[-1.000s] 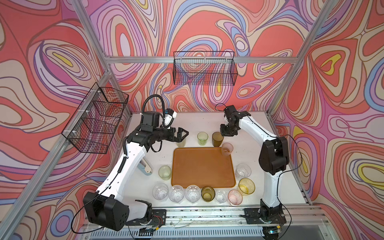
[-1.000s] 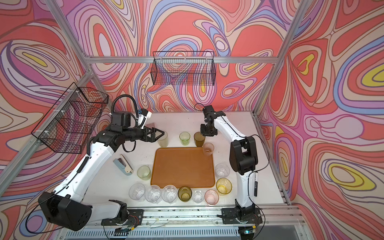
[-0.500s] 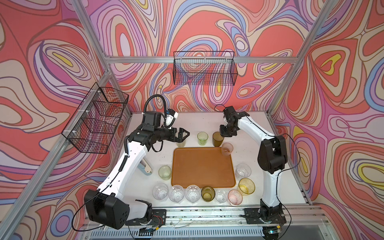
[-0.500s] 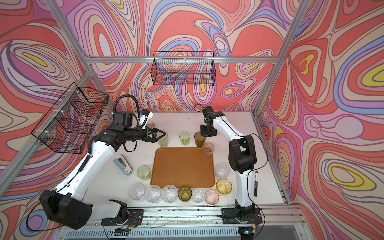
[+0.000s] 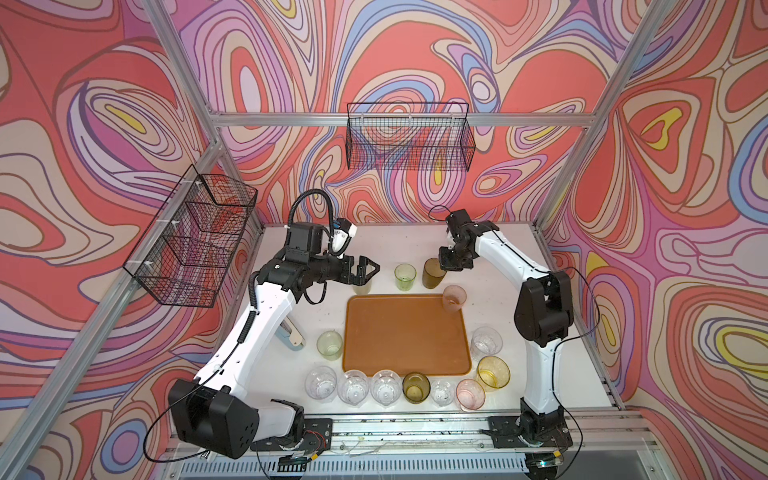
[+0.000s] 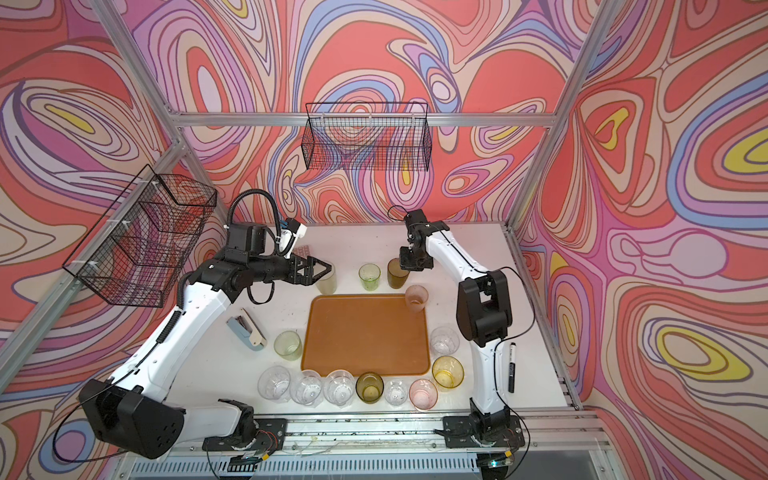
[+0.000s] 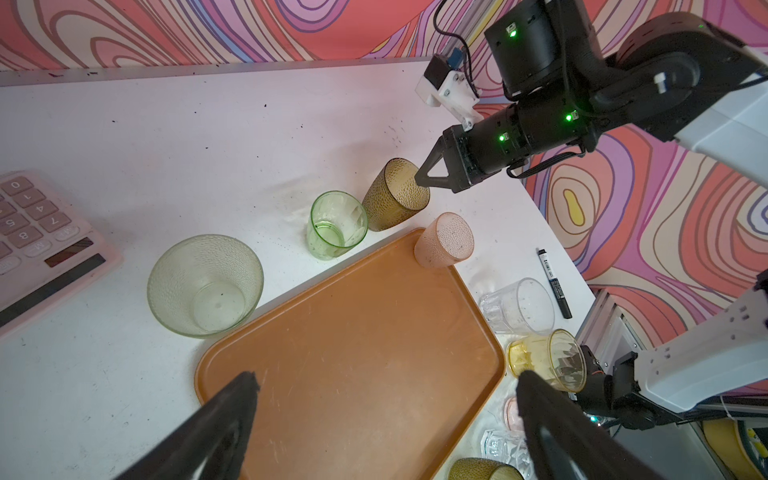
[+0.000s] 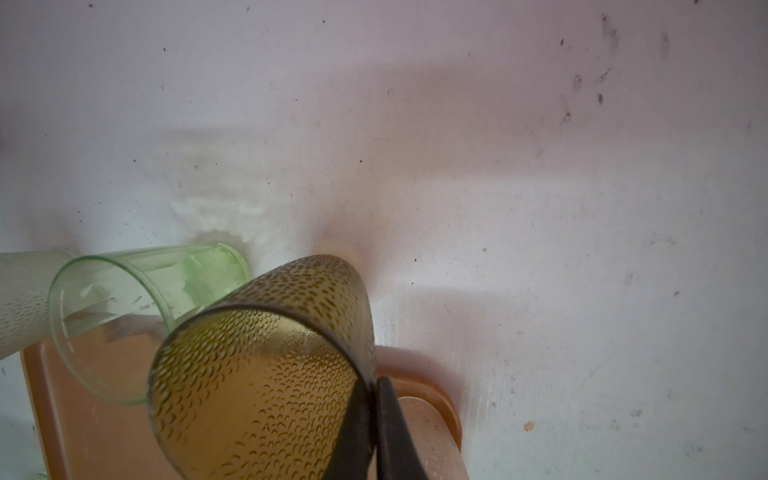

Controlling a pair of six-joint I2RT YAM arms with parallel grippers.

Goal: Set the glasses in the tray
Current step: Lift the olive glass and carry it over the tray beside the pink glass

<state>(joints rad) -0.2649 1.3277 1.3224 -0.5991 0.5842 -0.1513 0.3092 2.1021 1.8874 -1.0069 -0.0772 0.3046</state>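
The orange-brown tray (image 5: 407, 332) (image 6: 365, 332) (image 7: 353, 353) lies mid-table. My right gripper (image 5: 444, 266) (image 6: 408, 265) (image 8: 374, 415) is shut on the rim of a brown dimpled glass (image 5: 432, 274) (image 6: 397, 275) (image 7: 395, 199) (image 8: 257, 374) standing just behind the tray. Beside it stands a green glass (image 5: 405, 277) (image 7: 336, 224). A pink glass (image 5: 454, 297) (image 7: 444, 241) stands at the tray's far right corner. My left gripper (image 5: 368, 270) (image 6: 322, 270) (image 7: 386, 378) hangs open and empty above a frosted glass (image 5: 362, 287). Several more glasses (image 5: 353, 386) line the tray's front and sides.
A pink calculator (image 7: 41, 241) lies at the back left. A blue and beige tool (image 6: 247, 330) sits left of the tray, and a black marker (image 6: 512, 365) lies by the right arm's base. Black wire baskets (image 5: 409, 141) (image 5: 195, 241) hang on the walls.
My right gripper's jaws have closed onto the brown glass's rim. My left gripper has edged slightly to the right, still open.
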